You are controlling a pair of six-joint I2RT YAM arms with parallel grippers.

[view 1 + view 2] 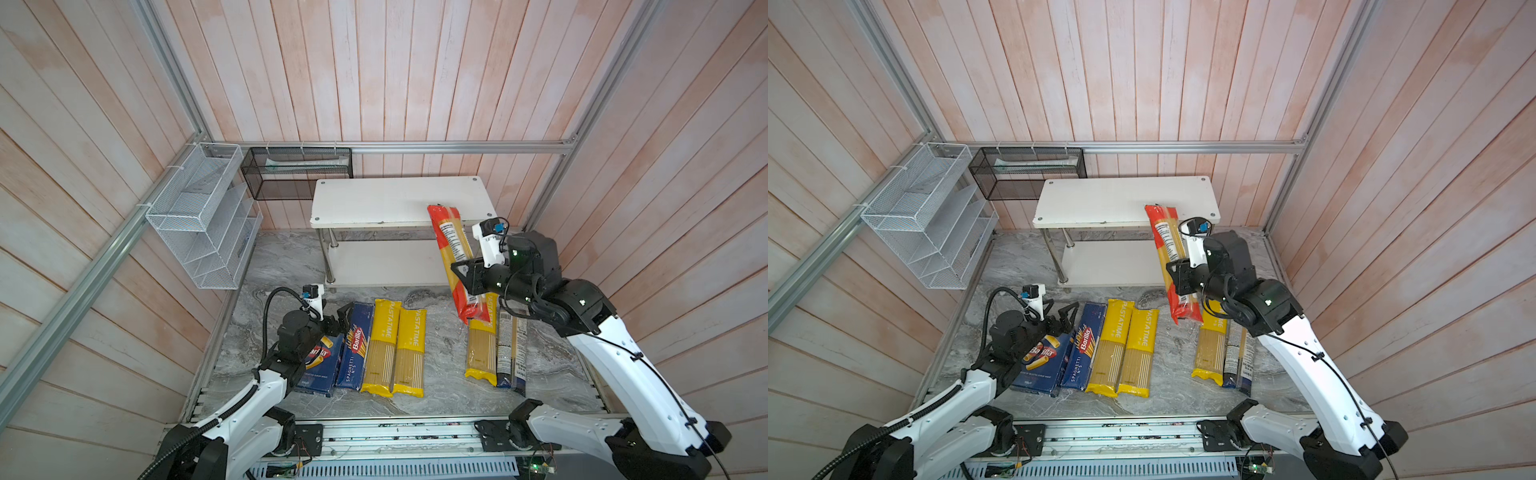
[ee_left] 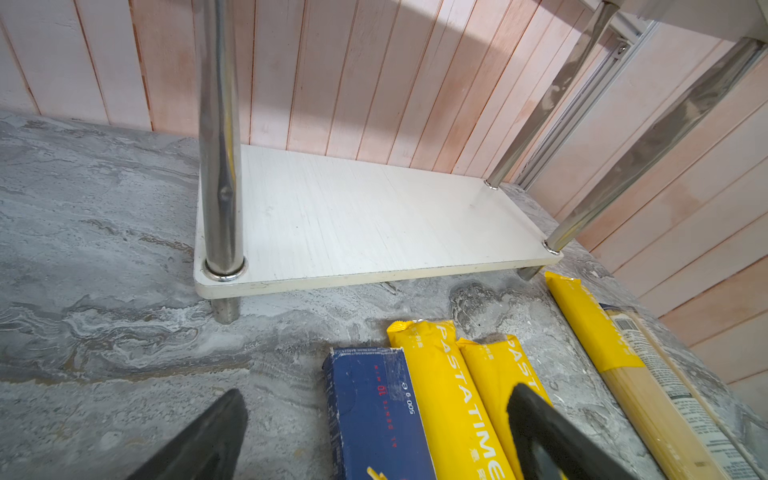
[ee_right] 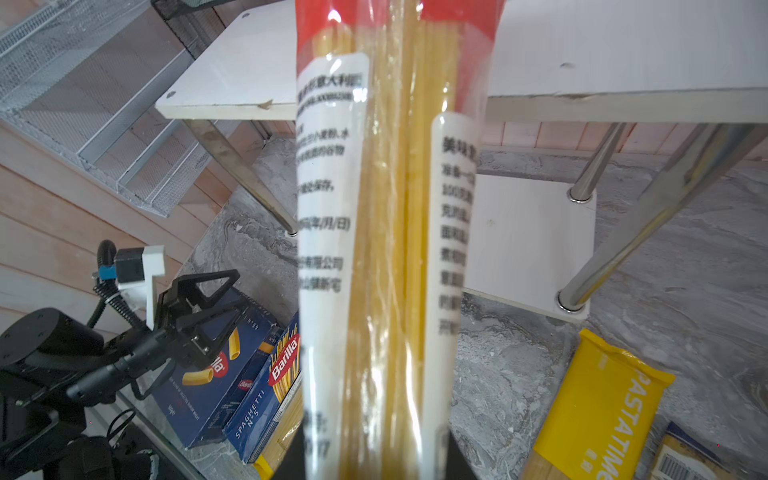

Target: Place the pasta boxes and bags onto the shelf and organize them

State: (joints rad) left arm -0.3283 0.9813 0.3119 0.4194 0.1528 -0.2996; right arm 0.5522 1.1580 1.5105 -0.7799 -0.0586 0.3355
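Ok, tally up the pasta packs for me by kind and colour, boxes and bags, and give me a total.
Blue Barilla boxes: 2
Yellow PASTATIME bags: 3
Red-ended bag, held in the right claw: 1
Dark-blue-ended bag: 1
Total: 7

White wire rack (image 1: 199, 216) with tiered compartments, tied to left frame rail. Black mesh basket (image 1: 297, 172) just beside it, hung on back aluminium rail (image 1: 457, 147), pale long item inside. Grey marbled worktop (image 1: 446, 374). Pinkish plank walls (image 1: 374, 70) all round
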